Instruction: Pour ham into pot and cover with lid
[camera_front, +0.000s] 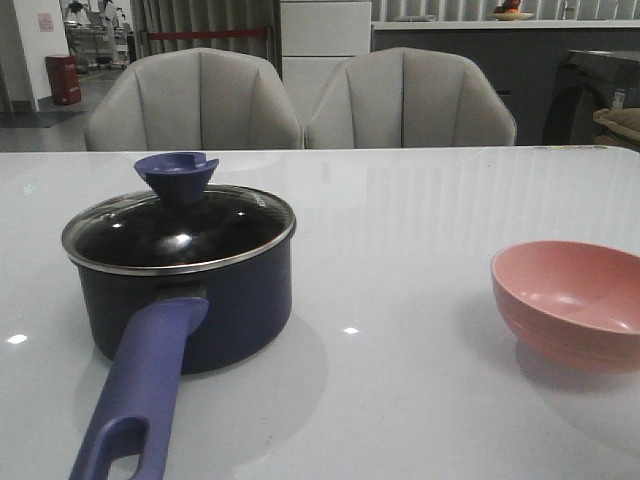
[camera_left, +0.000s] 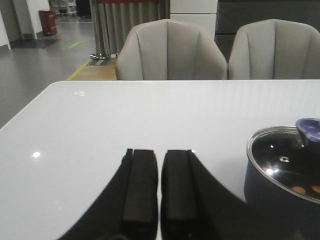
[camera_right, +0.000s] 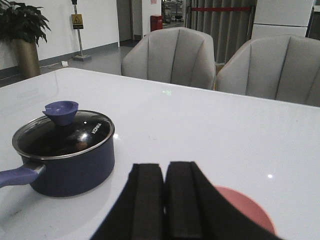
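Two orange-pink bits of ham (camera_left: 299, 189) are showing through the lid (camera_front: 180, 232), which is sitting flat on the pot (camera_front: 190, 310); you are looking at both steps apparently finished. Right of the pot, the pink bowl (camera_front: 570, 300) is lying empty. Left gripper (camera_left: 159, 186) and right gripper (camera_right: 164, 196) are hovering clear of the pot, fingers pressed together, holding nothing.

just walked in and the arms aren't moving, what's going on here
Nothing is being handled. The lid sits on the pot, and orange-pink ham chunks show through the glass. The pink bowl looks empty. The left gripper and right gripper are shut and hold nothing. The job looks done.
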